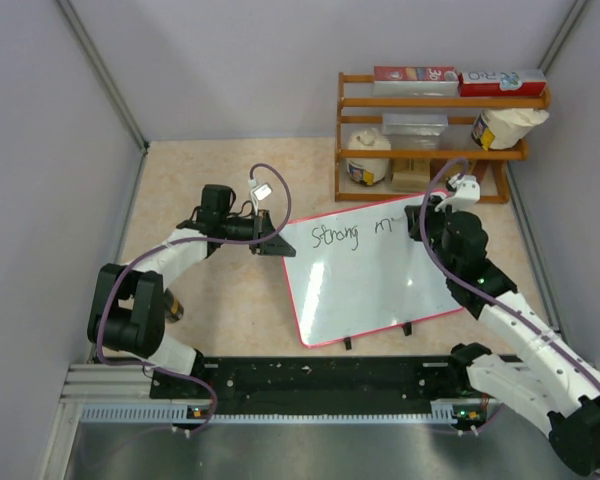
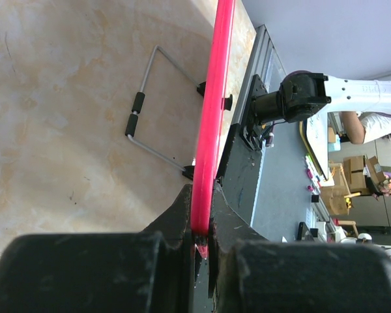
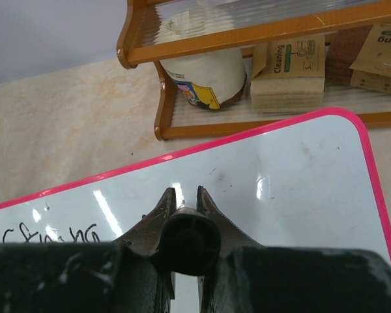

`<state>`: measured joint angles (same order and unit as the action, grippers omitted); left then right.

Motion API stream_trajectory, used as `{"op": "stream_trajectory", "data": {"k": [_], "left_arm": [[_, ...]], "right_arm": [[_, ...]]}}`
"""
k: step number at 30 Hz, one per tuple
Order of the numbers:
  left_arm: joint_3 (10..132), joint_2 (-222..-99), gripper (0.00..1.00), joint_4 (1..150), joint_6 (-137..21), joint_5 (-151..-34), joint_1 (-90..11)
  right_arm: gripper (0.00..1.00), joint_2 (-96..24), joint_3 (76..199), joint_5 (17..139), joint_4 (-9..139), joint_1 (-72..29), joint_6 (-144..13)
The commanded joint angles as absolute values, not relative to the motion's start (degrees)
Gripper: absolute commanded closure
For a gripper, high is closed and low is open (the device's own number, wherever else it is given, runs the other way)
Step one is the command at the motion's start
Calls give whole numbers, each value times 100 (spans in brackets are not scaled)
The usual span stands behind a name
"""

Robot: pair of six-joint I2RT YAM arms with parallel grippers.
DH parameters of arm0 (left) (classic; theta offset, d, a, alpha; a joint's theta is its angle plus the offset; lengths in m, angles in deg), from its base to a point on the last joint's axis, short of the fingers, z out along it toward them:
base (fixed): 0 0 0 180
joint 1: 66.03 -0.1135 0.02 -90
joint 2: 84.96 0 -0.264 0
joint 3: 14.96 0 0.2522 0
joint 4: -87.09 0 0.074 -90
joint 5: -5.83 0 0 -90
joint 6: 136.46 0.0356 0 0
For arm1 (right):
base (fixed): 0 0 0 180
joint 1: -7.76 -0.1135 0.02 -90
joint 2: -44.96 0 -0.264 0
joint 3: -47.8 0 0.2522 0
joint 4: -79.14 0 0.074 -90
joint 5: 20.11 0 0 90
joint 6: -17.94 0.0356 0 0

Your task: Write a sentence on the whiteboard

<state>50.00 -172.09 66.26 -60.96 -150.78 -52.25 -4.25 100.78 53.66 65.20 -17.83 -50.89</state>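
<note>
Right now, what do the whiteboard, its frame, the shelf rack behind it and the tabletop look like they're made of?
Whiteboard: glossy white coated panel, maybe melamine or painted metal, since lamp glare streaks across it. Frame: smooth red-pink plastic by the look, with rounded corners. Rack: varnished orange-brown wood with a light sheen. Tabletop: beige marbled pattern, either laminate or stone; I cannot tell which.

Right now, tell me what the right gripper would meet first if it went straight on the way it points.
Most likely the whiteboard: the right gripper, shut on a dark marker, aims at its white face. The wooden rack lies beyond.
</note>
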Motion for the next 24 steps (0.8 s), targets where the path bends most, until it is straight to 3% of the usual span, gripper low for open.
{"op": "stream_trajectory", "data": {"k": [1, 14, 24], "left_arm": [[4784, -17267, 100, 6463, -5322, -14165, -4950], [4784, -17267, 100, 6463, -5331, -14165, -4941], [4784, -17276, 100, 6454, -5314, -14165, -4941]], "right_arm": [[100, -286, 9918, 5407, 6417, -1720, -5062], [100, 22, 9663, 5556, 6240, -1712, -5018], [100, 163, 10146, 5477, 6406, -1720, -4912]]}}
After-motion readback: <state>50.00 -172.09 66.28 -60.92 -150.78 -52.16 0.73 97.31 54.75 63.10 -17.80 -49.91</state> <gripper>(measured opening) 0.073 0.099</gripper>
